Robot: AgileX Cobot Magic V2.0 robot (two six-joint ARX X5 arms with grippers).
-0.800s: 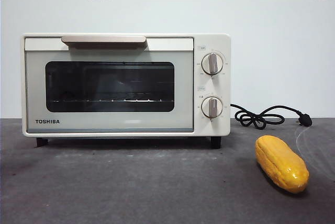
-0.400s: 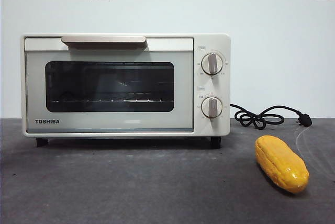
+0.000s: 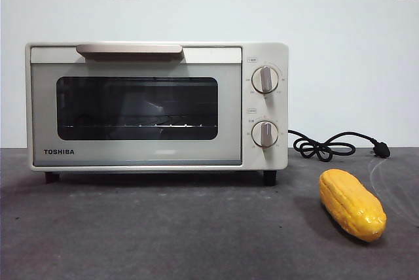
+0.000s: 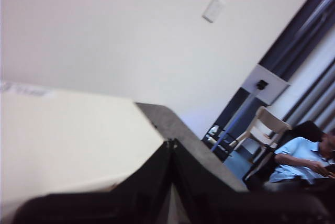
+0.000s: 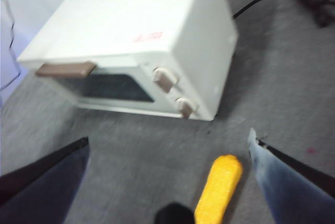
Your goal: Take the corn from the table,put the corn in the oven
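Observation:
The corn [image 3: 351,203], a glossy yellow-orange cob, lies on the dark grey table [image 3: 163,234] to the right of the oven and in front of it. The cream Toshiba oven [image 3: 157,106] stands with its glass door closed under the beige handle [image 3: 129,50]. In the right wrist view, my right gripper [image 5: 168,136] hovers open above the table, its jaws spread wide. The corn [image 5: 219,190] lies between them and the oven [image 5: 136,46] stands beyond. My left gripper [image 4: 171,143] is shut on nothing, close over a cream surface [image 4: 63,140] that looks like the oven's top. Neither arm shows in the front view.
The oven's black power cord [image 3: 327,146] lies coiled on the table behind the corn, by the wall. Two knobs [image 3: 265,79] sit on the oven's right panel. Beyond the table, the left wrist view shows a chair [image 4: 261,127] and a seated person [image 4: 298,164].
Only the reflections in the oven's glass door have shifted a little. The corn and the oven have not moved.

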